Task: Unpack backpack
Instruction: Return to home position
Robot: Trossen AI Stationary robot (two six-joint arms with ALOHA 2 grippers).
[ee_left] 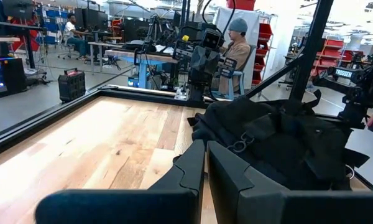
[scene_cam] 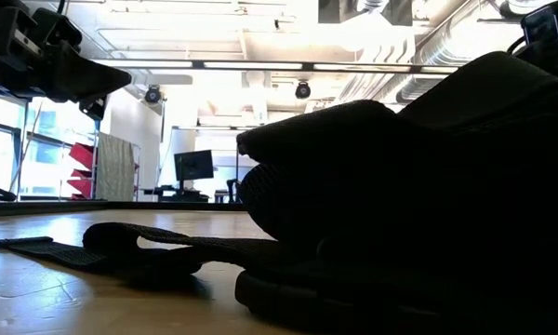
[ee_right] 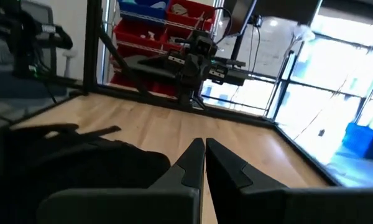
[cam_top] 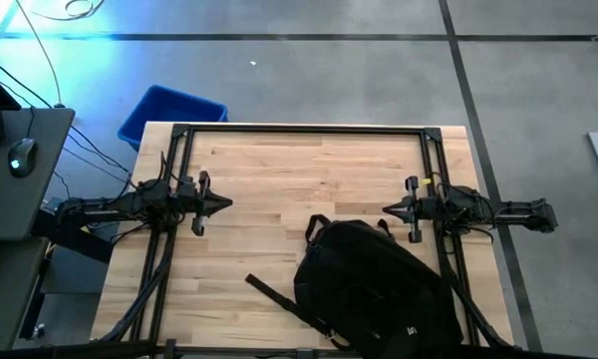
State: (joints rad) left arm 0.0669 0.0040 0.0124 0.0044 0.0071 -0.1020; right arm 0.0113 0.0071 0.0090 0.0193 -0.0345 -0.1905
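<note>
The large black soft fabric backpack (cam_top: 379,284) lies on the light wooden table (cam_top: 279,170), on the right arm's side, with one strap trailing toward the middle; no opening shows; no contents lie on the wood. Judged from this, no unpacking is in hand; the arms look parked. The left gripper (cam_top: 219,203) and right gripper (cam_top: 391,209) hang at opposite sides, jaws pressed together, empty.

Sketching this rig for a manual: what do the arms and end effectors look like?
The left arm and right arm are slim, black, jointed, with black cables alongside. The left end effector and right end effector each have two dark angular fingers tapering to points. The right wrist carries a yellow mark.
</note>
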